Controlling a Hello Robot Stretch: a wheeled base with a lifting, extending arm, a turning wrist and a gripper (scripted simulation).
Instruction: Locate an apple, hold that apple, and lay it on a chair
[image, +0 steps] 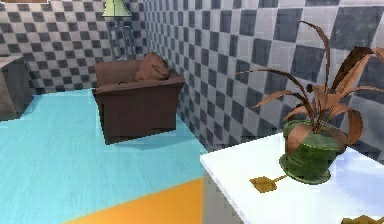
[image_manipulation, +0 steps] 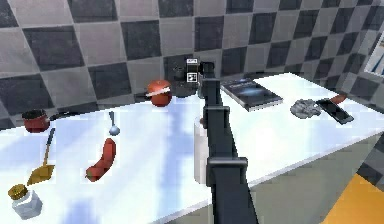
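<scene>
A round red thing (image_manipulation: 158, 93), apple-like in shape and colour, lies on the white table (image_manipulation: 150, 175) near its far edge. My arm (image_manipulation: 222, 150) rises from the bottom edge and reaches across the table. The gripper (image_manipulation: 177, 77) is at its far end, just right of the red thing. I cannot tell whether the gripper touches it or holds anything. A brown armchair (image: 138, 98) with a brown cushion (image: 152, 67) stands on the teal rug (image: 60, 150) by the checkered wall.
On the table lie a red pot (image_manipulation: 36, 120), a spoon (image_manipulation: 113, 124), a red sausage-shaped thing (image_manipulation: 101, 160), a spatula (image_manipulation: 45, 155), a small jar (image_manipulation: 25, 200), a dark book (image_manipulation: 252, 92) and a grey cloth (image_manipulation: 310, 107). A potted plant (image: 315, 150) stands on the table corner.
</scene>
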